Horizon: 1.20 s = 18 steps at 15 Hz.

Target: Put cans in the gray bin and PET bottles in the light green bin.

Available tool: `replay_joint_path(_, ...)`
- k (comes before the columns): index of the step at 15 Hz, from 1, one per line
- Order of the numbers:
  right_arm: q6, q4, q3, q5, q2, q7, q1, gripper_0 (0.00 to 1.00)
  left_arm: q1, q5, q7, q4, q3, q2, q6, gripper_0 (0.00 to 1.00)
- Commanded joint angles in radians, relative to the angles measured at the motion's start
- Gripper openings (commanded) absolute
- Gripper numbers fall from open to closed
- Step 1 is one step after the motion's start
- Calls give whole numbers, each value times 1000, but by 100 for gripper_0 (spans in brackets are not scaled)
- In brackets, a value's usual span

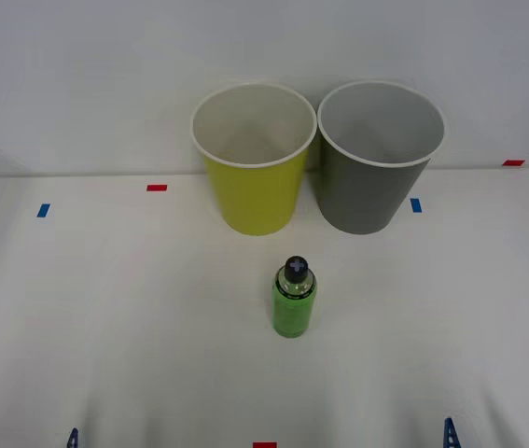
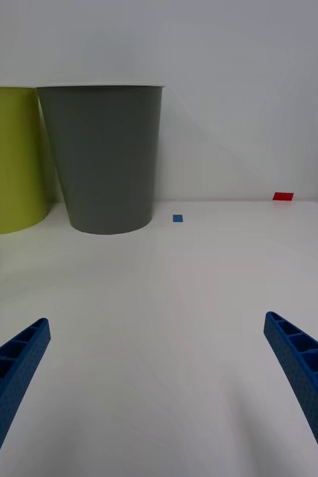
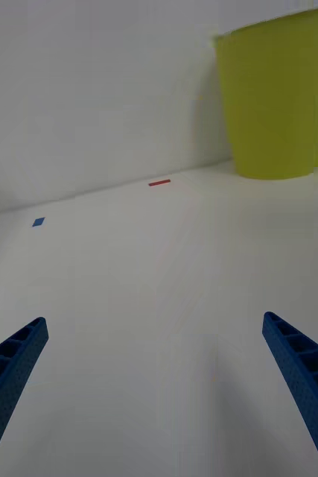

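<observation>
two bins: the light green bin (image 1: 253, 177) and the gray bin (image 1: 376, 168) stand upright side by side at the far edge of the counter (image 1: 105, 317), against the wall, rims close together; both look hollow and pale inside from the front view.
light green bin: on the robot's left of the pair; its lime wall shows in the left wrist view (image 3: 278, 97) and at the edge of the right wrist view (image 2: 6, 160).
gray bin: on the robot's right of the pair; its dark tapered wall shows in the right wrist view (image 2: 106, 156).
pet bottle: one bottle (image 1: 294, 299) with a green body and a black cap stands upright on the counter, nearer the robot than the bins, in front of the gap between them and apart from both.
left end effector: (image 3: 155, 387) low at the near left edge of the counter, its blue ribbed fingers (image 3: 10, 373) spread wide and grasping nothing; well apart from the bottle.
right end effector: (image 2: 159, 387) low at the near right edge of the counter, its fingers (image 2: 307, 373) likewise spread wide and holding nothing.
counter: white, smooth, lightly glossy, with small red tape marks (image 1: 157, 188) and blue tape marks (image 1: 43, 210) scattered near its far edge and one red mark at the near edge.
room: a plain pale wall (image 1: 77, 75) rises directly behind the counter.
</observation>
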Motion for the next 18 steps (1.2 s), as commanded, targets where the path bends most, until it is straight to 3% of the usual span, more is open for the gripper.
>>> replay_joint_path(1, 0, 0, 0, 0, 0, 0, 0, 100, -117, 22, -5, 0, -106, 134, -7, 100)
replay_joint_path(4, 0, 0, 0, 0, 0, 0, 0, 100, -222, 39, -13, 0, -205, 230, -7, 100)
replay_joint_path(6, 0, 0, 0, 0, 0, 0, 0, 100, -283, 65, -16, -3, -277, 256, -6, 100)
replay_joint_path(10, 0, 0, 0, 0, 0, 0, 0, 100, -400, 113, -22, -3, -383, 262, 24, 100)
replay_joint_path(15, 0, 0, 0, 0, 0, 0, 0, 100, -518, 134, -32, -4, -395, 258, 113, 100)
replay_joint_path(18, 0, 0, 0, 0, 0, 0, 0, 100, -598, 160, -35, -4, -452, 258, 152, 100)
